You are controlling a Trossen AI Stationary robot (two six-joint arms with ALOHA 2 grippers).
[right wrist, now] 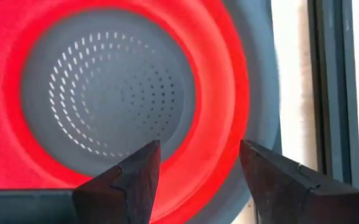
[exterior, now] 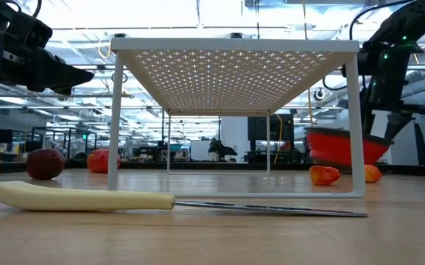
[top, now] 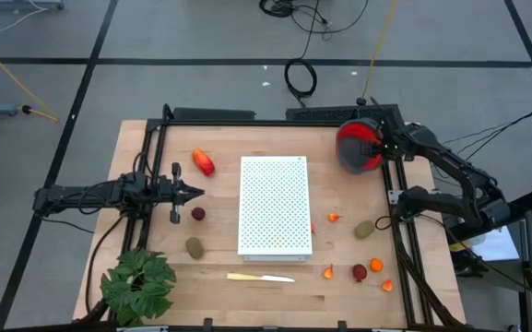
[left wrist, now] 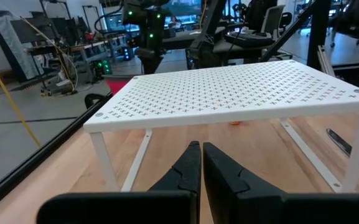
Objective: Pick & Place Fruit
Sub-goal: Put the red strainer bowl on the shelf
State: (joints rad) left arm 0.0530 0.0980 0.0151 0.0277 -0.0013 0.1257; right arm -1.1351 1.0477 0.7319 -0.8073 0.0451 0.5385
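The fruit lies scattered on the wooden table. A red-orange oblong (top: 203, 162), a dark red ball (top: 198, 214) and an olive oval (top: 194, 246) lie left of the white rack (top: 275, 205). Another olive oval (top: 365, 229), a dark red ball (top: 360, 272) and tiny orange bits (top: 376, 264) lie right of it. My left gripper (top: 199, 193) hovers shut between the oblong and the ball, pointing at the rack (left wrist: 229, 93). My right gripper (right wrist: 198, 146) is open above a red and grey colander (top: 358, 148), one finger on either side of its rim (right wrist: 229, 93).
A pale yellow knife (top: 260, 277) lies near the table's near edge, and a green leafy plant (top: 138, 281) stands at the near left corner. Black frame rails (top: 396, 198) run along the table's sides. The rack stands on thin legs (exterior: 115, 125) over the middle.
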